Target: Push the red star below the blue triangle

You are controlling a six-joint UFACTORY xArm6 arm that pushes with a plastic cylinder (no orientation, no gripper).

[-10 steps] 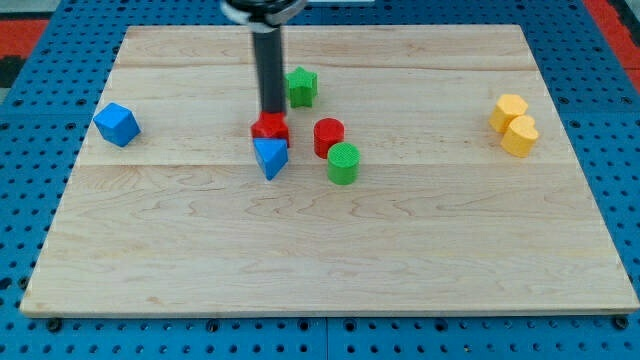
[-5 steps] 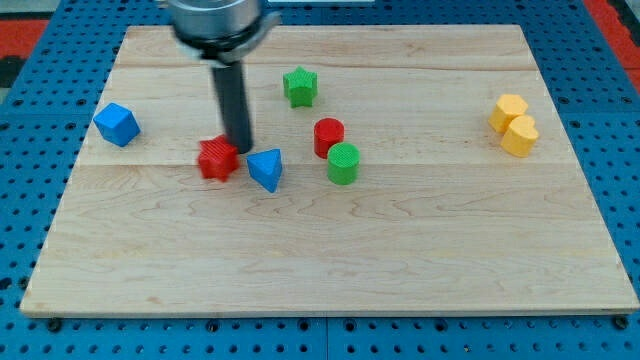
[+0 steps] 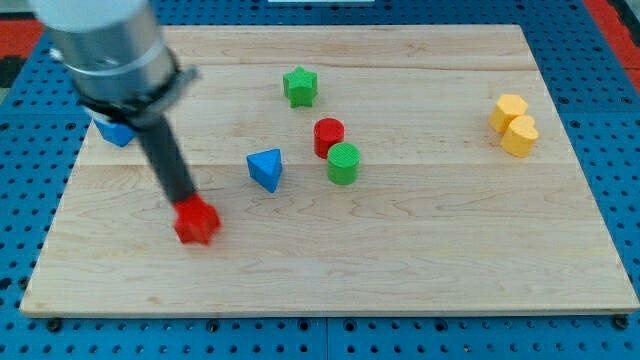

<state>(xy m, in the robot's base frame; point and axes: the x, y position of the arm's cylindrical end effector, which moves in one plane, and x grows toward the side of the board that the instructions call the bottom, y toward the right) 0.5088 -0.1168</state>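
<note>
My tip (image 3: 186, 203) touches the red star's (image 3: 196, 222) top edge, down-left of the blue triangle (image 3: 266, 168); star's pointing blurred; no fingers.

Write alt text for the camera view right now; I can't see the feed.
My tip touches the top edge of the red star, which sits lower left of the blue triangle on the wooden board. A green star, red cylinder, green cylinder, two yellow blocks and a partly hidden blue block lie elsewhere.
</note>
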